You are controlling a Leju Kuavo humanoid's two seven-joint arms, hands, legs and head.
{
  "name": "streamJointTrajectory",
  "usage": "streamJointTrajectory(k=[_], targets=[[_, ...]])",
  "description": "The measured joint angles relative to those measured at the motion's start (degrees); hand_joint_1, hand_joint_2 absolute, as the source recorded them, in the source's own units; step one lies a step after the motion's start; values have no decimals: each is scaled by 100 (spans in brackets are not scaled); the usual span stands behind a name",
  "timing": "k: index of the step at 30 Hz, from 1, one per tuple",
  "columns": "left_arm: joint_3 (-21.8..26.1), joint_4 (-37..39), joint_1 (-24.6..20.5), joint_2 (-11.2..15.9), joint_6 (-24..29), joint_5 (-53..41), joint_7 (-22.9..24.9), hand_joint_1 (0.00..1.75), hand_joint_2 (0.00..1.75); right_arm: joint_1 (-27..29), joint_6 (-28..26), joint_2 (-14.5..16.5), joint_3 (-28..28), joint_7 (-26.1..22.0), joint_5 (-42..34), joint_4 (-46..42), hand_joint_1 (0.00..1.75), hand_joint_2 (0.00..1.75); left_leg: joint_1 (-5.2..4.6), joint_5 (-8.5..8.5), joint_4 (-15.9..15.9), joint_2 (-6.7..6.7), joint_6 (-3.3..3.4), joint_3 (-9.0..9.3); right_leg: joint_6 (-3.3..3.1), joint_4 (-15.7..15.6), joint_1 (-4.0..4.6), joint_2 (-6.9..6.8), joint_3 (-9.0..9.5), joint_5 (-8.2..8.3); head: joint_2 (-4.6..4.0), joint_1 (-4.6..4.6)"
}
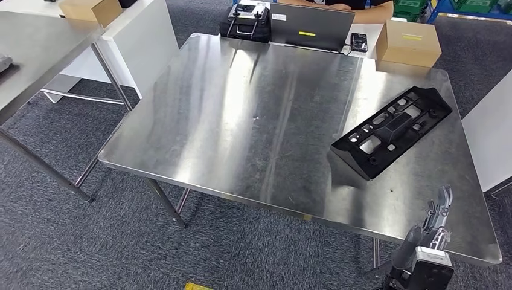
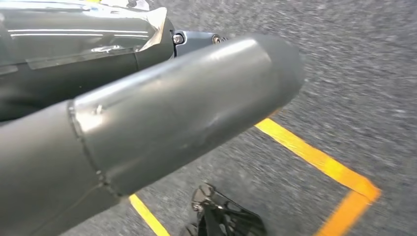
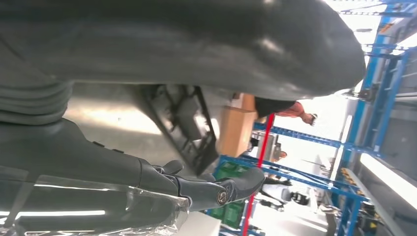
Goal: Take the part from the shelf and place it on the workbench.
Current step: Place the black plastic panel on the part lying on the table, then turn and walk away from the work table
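Black plastic bracket panel, workbench at 3 o'clock: likely light, stiff, cutouts offer grip. Right hand empty, fingers apart. Left hand: state indeterminable.

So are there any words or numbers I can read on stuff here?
None can be read.
Box: a yellow label, too small to read.
Laptop: a yellow sticker, too blurred to read.
Part: no writing that I can see.
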Motion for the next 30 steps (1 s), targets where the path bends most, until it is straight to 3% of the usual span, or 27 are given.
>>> streamJointTrajectory(k=[1, 3, 5, 6, 8, 10, 11, 13, 14, 15, 16, 17, 19, 21, 22, 24, 25, 27, 29, 30], targets=[[-25, 0, 1, 1, 16, -23, 39, 0, 0, 45, -13, 0, -18, -3, 0, -6, 0, 0, 29, 96, 22, 1, -23, 89, 23, 28, -5, -2, -69, 41, 0, 0], [-67, 0, -2, 3, 35, -63, 97, 0, 0, 133, -33, 3, -55, 5, 10, -42, 0, 0, 88, 422, -524, 0, -56, 556, 78, 121, -19, -2, -213, 95, 0, -2], [-94, 0, -9, 5, 10, -105, 154, 0, 0, 221, -61, 13, -102, 26, 46, -106, 0, 0, 105, 508, -1260, -21, -67, 1045, 139, 227, -7, -3, -329, 134, -1, -1], [-106, 0, -12, 7, -12, -122, 177, 0, 0, 268, -77, 21, -131, 35, 68, -139, 0, 0, 95, 474, -1470, -34, -59, 1154, 181, 258, 3, -5, -370, 162, -1, -1], [-130, 1, -8, 14, -63, -140, 200, 0, 0, 375, -100, 37, -193, 44, 103, -190, 0, 0, 55, 466, -1570, -46, 17, 1103, 297, 267, 20, -7, -436, 257, -1, 7], [-149, 1, -5, 15, -91, -139, 193, 0, 0, 456, -97, 46, -263, 48, 129, -210, 0, 0, 32, 572, -1591, -18, 164, 971, 344, 362, -2, 7, -534, 173, -1, 9], [-159, 1, -5, 16, -101, -138, 179, 0, 0, 472, -85, 51, -298, 46, 141, -211, 0, 0, 27, 642, -1605, 4, 239, 892, 321, 531, -11, 16, -622, -12, -1, 18], [-178, 0, -11, 22, -151, -149, 125, 0, 0, 459, -51, 61, -371, 42, 163, -209, 0, 0, 11, 783, -1605, 37, 327, 723, 230, 1174, -25, 28, -823, -561, -2, 46], [-185, 1, -15, 25, -192, -166, 89, 0, 0, 445, -32, 65, -411, 40, 170, -205, 0, 0, 0, 859, -1601, 51, 341, 627, 222, 1539, -24, 31, -888, -753, -2, 55], [-196, 1, -17, 23, -234, -191, 52, 0, 0, 432, -13, 67, -454, 37, 174, -199, 0, 0, -11, 939, -1597, 59, 344, 525, 249, 1813, -23, 33, -886, -820, -1, 57], [-210, 2, -20, 17, -271, -225, 20, 0, 0, 420, 10, 69, -497, 32, 173, -193, 0, 0, -19, 1016, -1592, 66, 340, 434, 301, 1928, -21, 34, -805, -762, -1, 57], [-231, 2, -21, 9, -299, -275, -6, 0, 0, 411, 35, 73, -542, 28, 169, -187, 0, 0, -25, 1091, -1586, 69, 331, 347, 360, 1853, -16, 35, -634, -623, -1, 58], [-293, 2, -28, -7, -321, -398, -28, 0, 0, 388, 96, 81, -611, 23, 160, -184, 0, 0, -36, 1227, -1574, 68, 297, 207, 404, 1199, -2, 38, -30, -420, -1, 59], [-376, 2, -37, -14, -317, -530, -28, 0, 0, 342, 140, 95, -666, 32, 162, -169, 0, 0, -54, 1360, -1561, 71, 242, 106, 341, 326, 39, 43, 561, -496, 0, 51], [-426, 2, -44, -15, -315, -587, -20, 0, 0, 309, 145, 104, -708, 44, 170, -141, 0, 0, -59, 1431, -1558, 77, 210, 66, 306, 46, 59, 47, 706, -565, 0, 47], [-507, 2, -47, -10, -312, -684, 1, 0, 0, 258, 144, 125, -828, 90, 184, -35, 0, 0, -51, 1535, -1550, 72, 144, -16, 238, -99, 40, 42, 672, -577, -1, 34], [-540, 3, -45, -7, -312, -724, 13, 0, 0, 245, 144, 136, -895, 111, 181, 28, 0, 0, -41, 1462, -1501, 59, 111, -62, 192, -96, 15, 34, 616, -530, -2, 31], [-599, 8, -30, -4, -316, -789, 27, 0, 0, 234, 160, 165, -1003, 137, 172, 139, 0, 0, -13, 962, -1138, 27, 49, -162, 75, -89, -31, 10, 497, -403, -1, 14], [-650, 14, -24, -4, -323, -834, 37, 0, 0, 230, 173, 188, -1078, 143, 171, 223, 0, 0, 9, 393, -453, 17, -10, -246, 20, -61, -8, -12, 355, -278, 0, -4], [-668, 15, -27, -2, -329, -857, 41, 0, 0, 230, 174, 194, -1112, 151, 178, 262, 0, 0, 22, 303, -150, 14, -37, -253, 25, -29, -3, -22, 279, -225, 0, -8]])
